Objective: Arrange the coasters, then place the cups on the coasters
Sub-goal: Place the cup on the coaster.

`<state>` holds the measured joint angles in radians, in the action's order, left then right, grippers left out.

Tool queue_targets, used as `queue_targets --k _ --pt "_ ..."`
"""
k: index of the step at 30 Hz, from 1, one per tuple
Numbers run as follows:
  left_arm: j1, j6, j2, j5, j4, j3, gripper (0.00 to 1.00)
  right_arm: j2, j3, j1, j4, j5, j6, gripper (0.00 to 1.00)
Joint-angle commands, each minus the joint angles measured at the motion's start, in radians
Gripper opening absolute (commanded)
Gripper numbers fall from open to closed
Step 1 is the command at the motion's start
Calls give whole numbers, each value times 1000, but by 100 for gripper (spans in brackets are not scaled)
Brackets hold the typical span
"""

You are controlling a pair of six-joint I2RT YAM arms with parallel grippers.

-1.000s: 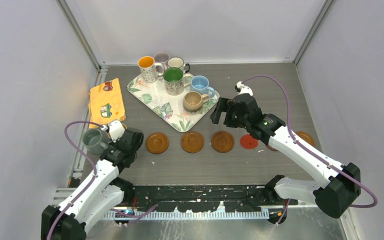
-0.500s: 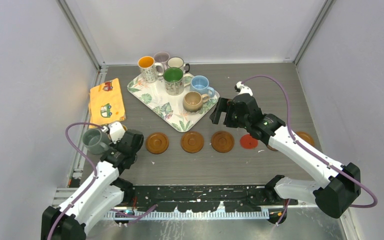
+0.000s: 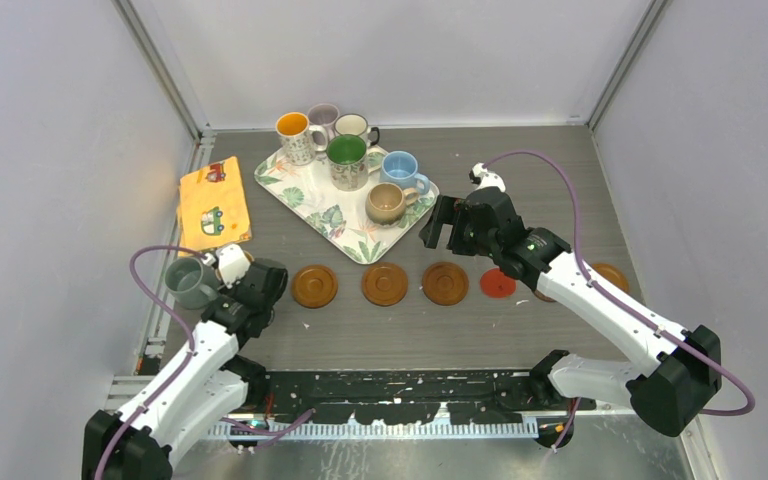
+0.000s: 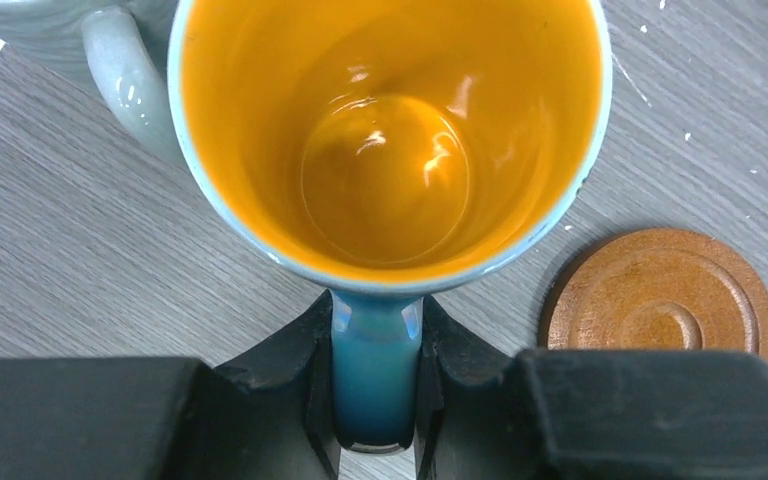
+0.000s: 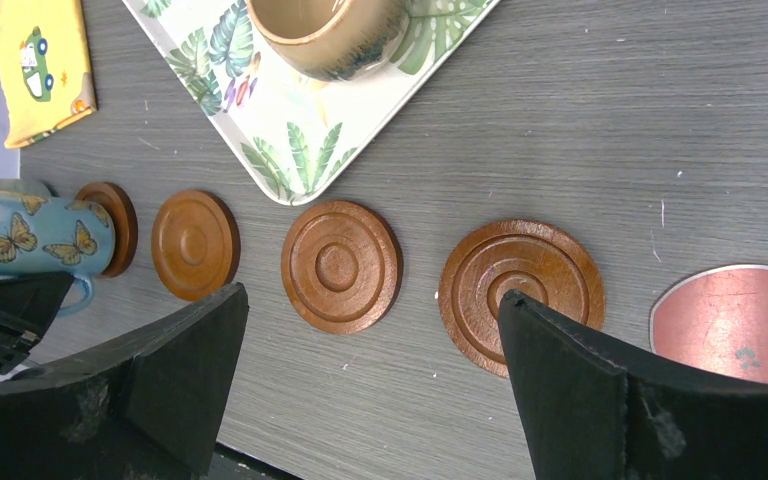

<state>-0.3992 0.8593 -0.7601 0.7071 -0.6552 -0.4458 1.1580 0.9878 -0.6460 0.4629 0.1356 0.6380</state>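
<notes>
My left gripper [image 4: 375, 390] is shut on the blue handle of a butterfly-patterned cup [image 4: 390, 130] with an orange inside. This cup [image 5: 35, 245] has its base at a dark brown coaster [image 5: 112, 225]. A grey cup [image 3: 192, 282] stands close on its left. Three wooden coasters [image 3: 315, 286], [image 3: 385, 284], [image 3: 445, 283] and a red coaster [image 3: 498, 284] form a row. My right gripper [image 3: 447, 222] hovers open above the table by the tray's right corner, holding nothing. Several cups, among them a tan cup [image 3: 388, 203] and a light blue cup [image 3: 400, 170], stand on the leaf-patterned tray [image 3: 310, 195].
A yellow cloth with cars [image 3: 213, 203] lies at the left, behind my left arm. Another wooden coaster [image 3: 612, 275] shows partly behind my right arm. White walls close in the table at the left, back and right.
</notes>
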Motion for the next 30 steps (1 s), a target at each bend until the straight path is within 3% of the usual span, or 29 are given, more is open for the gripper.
queue_targets --k 1,15,22,25,30 --pt "-3 48 8 81 21 -71 30 -23 0 1 -36 -7 5 100" --pt "-3 117 34 70 -166 -170 57 -24 2 2 -37 -10 4 100" --pt "-3 124 36 61 -243 -258 81 -22 4 1 -37 -8 3 100" --pt "-3 95 18 46 -253 -305 97 -17 7 1 -33 -7 3 100" --pt "-3 21 -30 -1 -241 -394 100 -20 12 2 -29 7 0 100"
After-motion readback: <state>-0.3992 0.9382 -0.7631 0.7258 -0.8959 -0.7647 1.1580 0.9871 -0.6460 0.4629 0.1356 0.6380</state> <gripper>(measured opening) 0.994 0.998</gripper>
